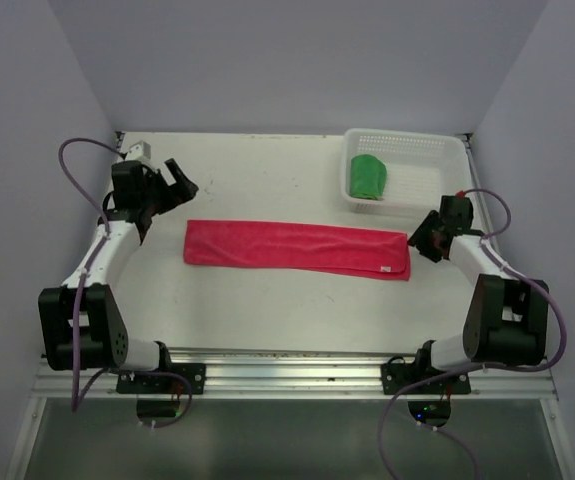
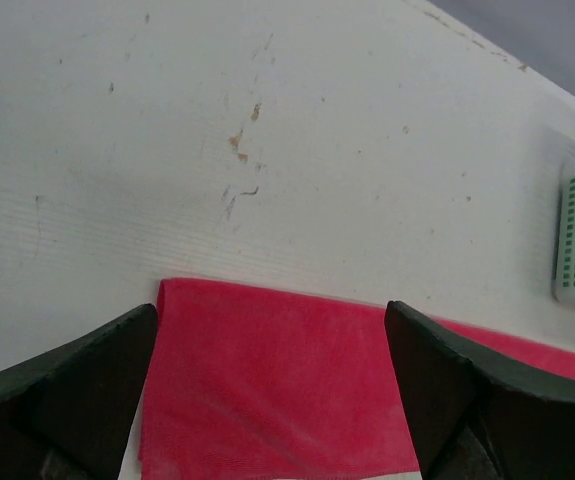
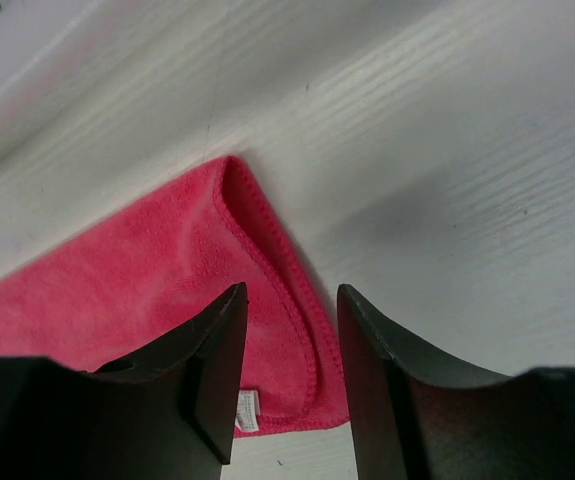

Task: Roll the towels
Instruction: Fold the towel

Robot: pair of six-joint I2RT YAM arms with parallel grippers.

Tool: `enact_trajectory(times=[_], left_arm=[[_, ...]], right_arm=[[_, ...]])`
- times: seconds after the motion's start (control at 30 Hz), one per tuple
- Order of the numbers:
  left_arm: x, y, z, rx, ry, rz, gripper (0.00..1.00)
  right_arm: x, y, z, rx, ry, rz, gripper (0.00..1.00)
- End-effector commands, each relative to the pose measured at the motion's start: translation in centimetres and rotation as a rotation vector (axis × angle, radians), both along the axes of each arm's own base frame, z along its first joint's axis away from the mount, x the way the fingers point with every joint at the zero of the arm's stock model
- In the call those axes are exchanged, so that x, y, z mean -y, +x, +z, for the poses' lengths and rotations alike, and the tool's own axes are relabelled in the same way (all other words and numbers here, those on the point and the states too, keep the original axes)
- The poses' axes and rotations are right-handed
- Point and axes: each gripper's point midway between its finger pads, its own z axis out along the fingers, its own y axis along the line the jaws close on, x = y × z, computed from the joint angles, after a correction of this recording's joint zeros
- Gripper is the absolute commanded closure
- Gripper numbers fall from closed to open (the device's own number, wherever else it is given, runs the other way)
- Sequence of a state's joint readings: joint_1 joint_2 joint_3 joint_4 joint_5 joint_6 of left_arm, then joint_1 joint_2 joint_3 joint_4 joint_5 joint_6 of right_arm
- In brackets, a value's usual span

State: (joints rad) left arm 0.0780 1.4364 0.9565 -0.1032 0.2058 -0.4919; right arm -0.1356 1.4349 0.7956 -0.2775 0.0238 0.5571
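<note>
Left gripper (image 2: 270, 320) wide, right gripper (image 3: 292, 300) narrower, beside pink towel (image 1: 297, 248); green towel (image 1: 369, 176) in basket (image 1: 437, 160).

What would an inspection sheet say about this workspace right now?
Surface: white table, few small brown marks.
Job's things: pink towel flat in a long strip, unrolled; green towel in the basket.
Clutter: nothing seen.
Grippers: left gripper open, near the strip's left end; right gripper open, near its right end; both empty.
Cables: purple cables along both arms.
Surroundings: plain pale walls.
</note>
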Motion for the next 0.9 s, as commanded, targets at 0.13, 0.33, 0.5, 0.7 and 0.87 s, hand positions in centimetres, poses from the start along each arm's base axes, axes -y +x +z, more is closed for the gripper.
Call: enact_trajectory(times=[0.13, 0.33, 0.5, 0.7, 0.87], left_arm=[[1.1, -2.0, 3.8, 0.077, 0.044, -0.107, 0.00], [1.4, -3.6, 3.5, 0.094, 0.071, -0.130, 0.01], [0.8, -4.2, 2.7, 0.096, 0.129, -0.103, 0.00], [1.3, -4.4, 3.1, 0.109, 0.120, -0.124, 0.00], [1.8, -4.7, 3.5, 0.123, 0.105, -0.142, 0.01]], right_arm=[[-2.3, -0.8, -1.4, -0.058, -0.007, 0.153, 0.50], [-2.5, -1.7, -3.4, -0.158, -0.065, 0.190, 0.48], [-2.0, -2.4, -4.1, -0.198, -0.117, 0.189, 0.51], [-1.6, -2.6, -3.9, -0.224, -0.135, 0.174, 0.83], [-0.6, -3.5, -1.8, -0.244, -0.186, 0.153, 0.98]])
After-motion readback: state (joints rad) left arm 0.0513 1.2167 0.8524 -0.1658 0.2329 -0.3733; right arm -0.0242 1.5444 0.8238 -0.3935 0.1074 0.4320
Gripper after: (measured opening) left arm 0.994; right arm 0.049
